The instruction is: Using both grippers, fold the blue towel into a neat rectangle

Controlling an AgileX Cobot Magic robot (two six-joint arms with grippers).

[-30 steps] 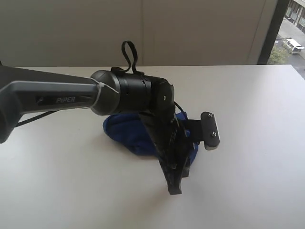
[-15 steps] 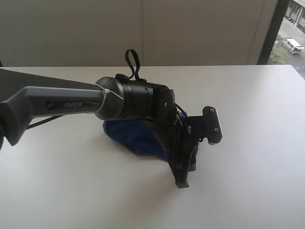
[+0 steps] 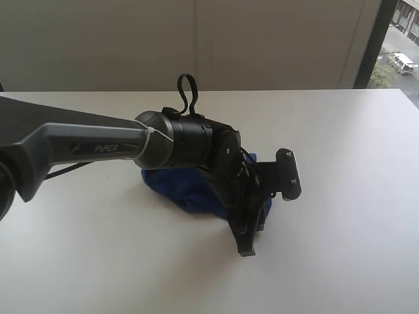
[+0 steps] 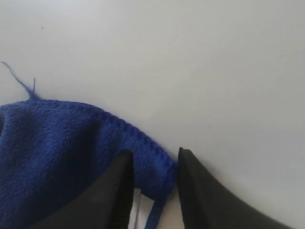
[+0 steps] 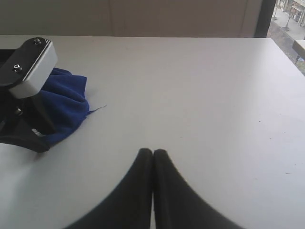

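- The deep royal-blue terry towel (image 3: 180, 190) lies bunched in a soft heap near the middle of the plain white table (image 3: 353, 248), not spread flat.
- The grey-and-black left arm marked PIPER (image 3: 98, 147) reaches in from the left and bends down over the heap, hiding its right part in the exterior view.
- The left gripper (image 4: 155, 152) has its two black fingers (image 4: 119, 191) apart, and the towel's stitched hem sits in the gap between them, right at the cloth's edge.
- A loose blue thread (image 4: 19, 81) sticks out from the hem onto the table.
- The right gripper (image 5: 153, 151) has its black fingers pressed together on nothing, above bare table and well apart from the towel.
- A pale grey block with two screws (image 5: 31, 64) on the left arm hangs just over the towel.
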